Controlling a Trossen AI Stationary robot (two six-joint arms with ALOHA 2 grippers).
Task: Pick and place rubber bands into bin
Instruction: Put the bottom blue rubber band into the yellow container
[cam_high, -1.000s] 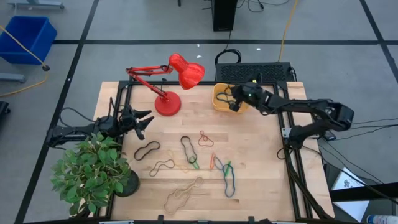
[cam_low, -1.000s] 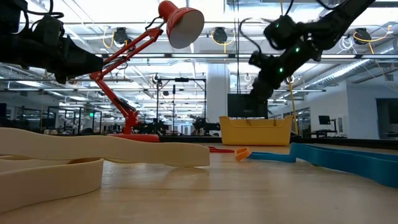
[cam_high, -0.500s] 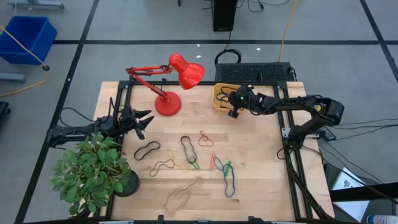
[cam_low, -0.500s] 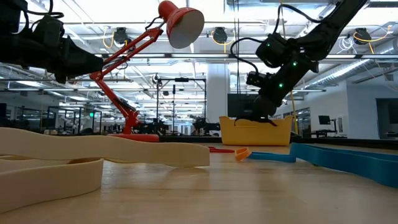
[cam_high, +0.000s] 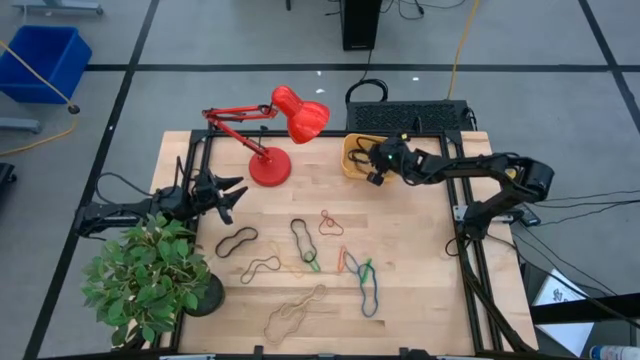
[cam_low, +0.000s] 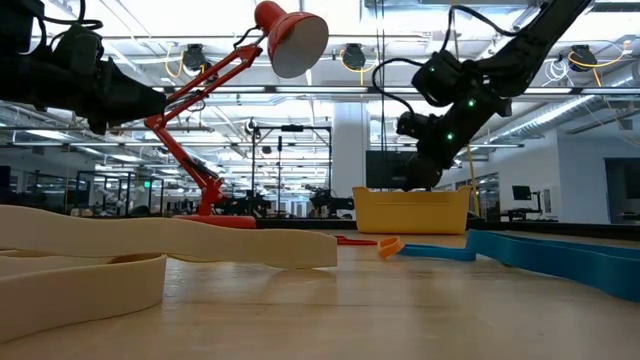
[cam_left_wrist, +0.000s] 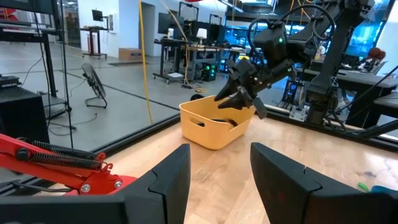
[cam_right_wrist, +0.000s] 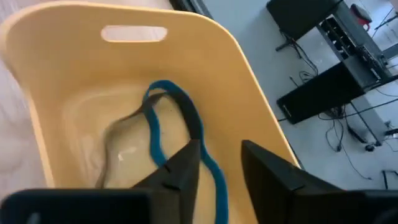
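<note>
Across the counter (cam_high: 420, 290) you have two clusters to weigh: the bin (cam_high: 352, 160) at about 1 o'clock from the centre, and the loose rubber bands (cam_high: 305, 245) strewn from the middle down toward 6 o'clock. Your right gripper (cam_high: 374, 172) hangs directly over the bin, its fingers (cam_right_wrist: 180, 168) spread apart with nothing pinched; below them a blue band (cam_right_wrist: 163, 134) lies coiled on the bin floor, beside a thin dark one. Your left gripper (cam_high: 232, 195) waits near the 9 o'clock edge, fingers likewise parted and empty, next to the potted plant (cam_high: 150, 275). From the right gripper, the nearest loose loops, a small reddish band (cam_high: 330, 222) and a black band (cam_high: 300, 237), lie toward 7 o'clock. The black one's long axis runs roughly 11 to 5. I judge the right arm the likelier one for that pick.
</note>
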